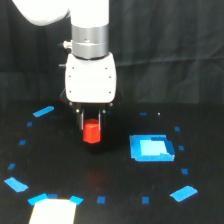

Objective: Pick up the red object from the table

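At the near edge of the table [115, 172], toward the exterior view's left, lies a pale cream patch [51, 211] with blue tape corners beside it. Small blue tape marks [101, 200] are spread over the black surface in a rough ring, and larger blue strips lie at the near left [16, 184] and near right [183, 193].

Farther in, on the exterior view's right, sits a bright blue square piece [151, 148], flat on the table and well apart from the arm.

To the left of it, about in the middle, is the red object [92, 132]. It sits between the two thin dark fingers [82, 120] of the gripper [92, 125], which are closed onto its sides near the top. A faint reddish reflection shows on the table below it; I cannot tell if the block touches the surface or hangs just above.

Above stands the white gripper head [91, 77], wider than the block, and then the silver wrist ring [90, 39]. Behind everything hangs a black curtain [170, 45].
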